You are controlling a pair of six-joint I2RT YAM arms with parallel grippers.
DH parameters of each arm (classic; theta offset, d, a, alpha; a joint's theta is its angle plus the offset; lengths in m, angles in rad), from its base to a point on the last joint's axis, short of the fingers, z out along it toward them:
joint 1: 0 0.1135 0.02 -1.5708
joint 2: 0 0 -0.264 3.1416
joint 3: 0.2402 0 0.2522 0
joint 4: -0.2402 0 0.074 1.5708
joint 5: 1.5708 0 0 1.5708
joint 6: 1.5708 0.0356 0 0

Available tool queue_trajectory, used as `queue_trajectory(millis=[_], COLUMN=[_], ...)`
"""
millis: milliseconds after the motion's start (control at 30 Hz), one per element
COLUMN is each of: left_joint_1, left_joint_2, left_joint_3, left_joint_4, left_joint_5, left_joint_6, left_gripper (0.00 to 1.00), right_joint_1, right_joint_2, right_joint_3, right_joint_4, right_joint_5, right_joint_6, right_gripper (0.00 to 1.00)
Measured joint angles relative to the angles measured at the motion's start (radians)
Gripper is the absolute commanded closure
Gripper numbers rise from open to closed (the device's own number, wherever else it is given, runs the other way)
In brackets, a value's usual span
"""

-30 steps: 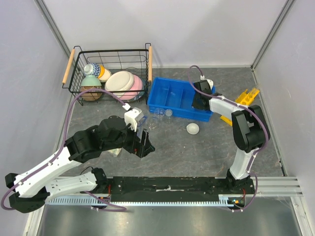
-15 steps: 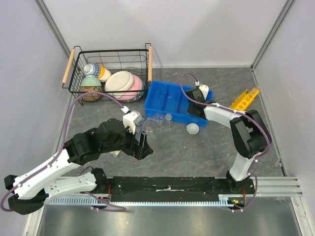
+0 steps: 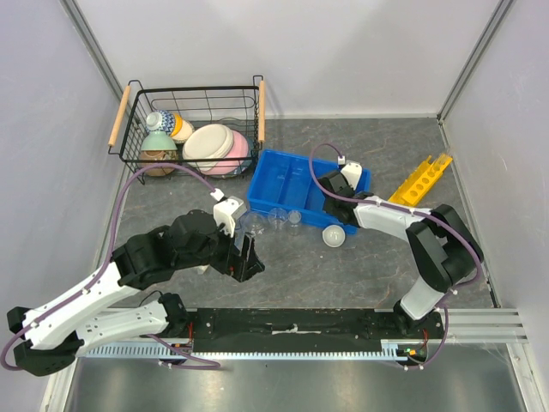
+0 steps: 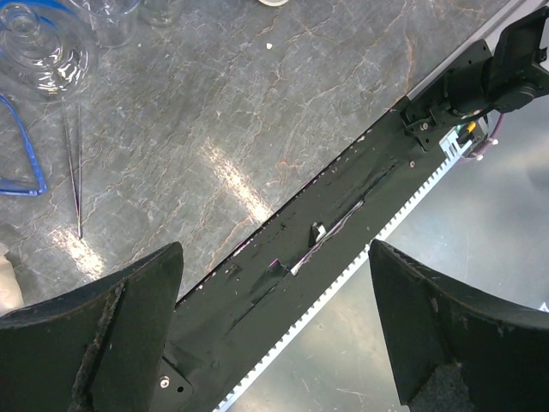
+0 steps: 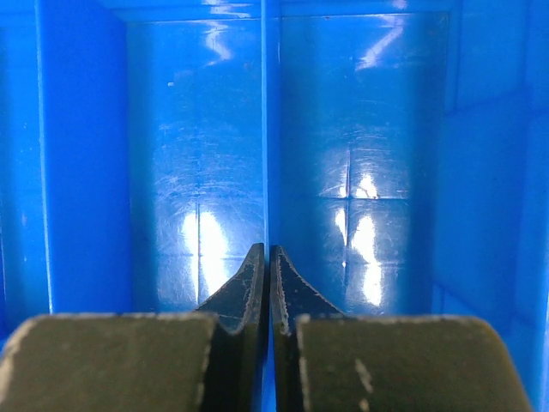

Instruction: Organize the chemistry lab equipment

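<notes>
Your right gripper is clamped on the divider of the blue bin, forearm stretched low across the table. Glass vessels and the white dish stand outside the bin, beside that wrist; the yellow rack lies to the right of it. Nothing appears sorted yet. Your left gripper hangs spread, empty.

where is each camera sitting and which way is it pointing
Top external: above, behind the arms, looking down; both show whole.
Left wrist: faces down at the table's near edge and glass flask; open left gripper shows.
Right wrist: faces into the blue bin; right gripper shut on its divider.
Shared: top also sees flask and bin.
</notes>
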Motion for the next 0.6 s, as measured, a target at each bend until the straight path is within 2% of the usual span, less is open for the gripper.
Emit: queue_trajectory(millis=[600], left_joint_1=[0.000], left_joint_2=[-0.022], left_joint_3=[-0.028], left_joint_4=[0.000], left_joint_5=[0.021], left_joint_6=[-0.002], left_gripper=[0.05], right_joint_1=[0.077], right_joint_2=[-0.078], right_joint_3=[-0.082], right_joint_4=[-0.016], right_joint_5=[0.030], right_joint_6=[0.067], right_gripper=[1.00])
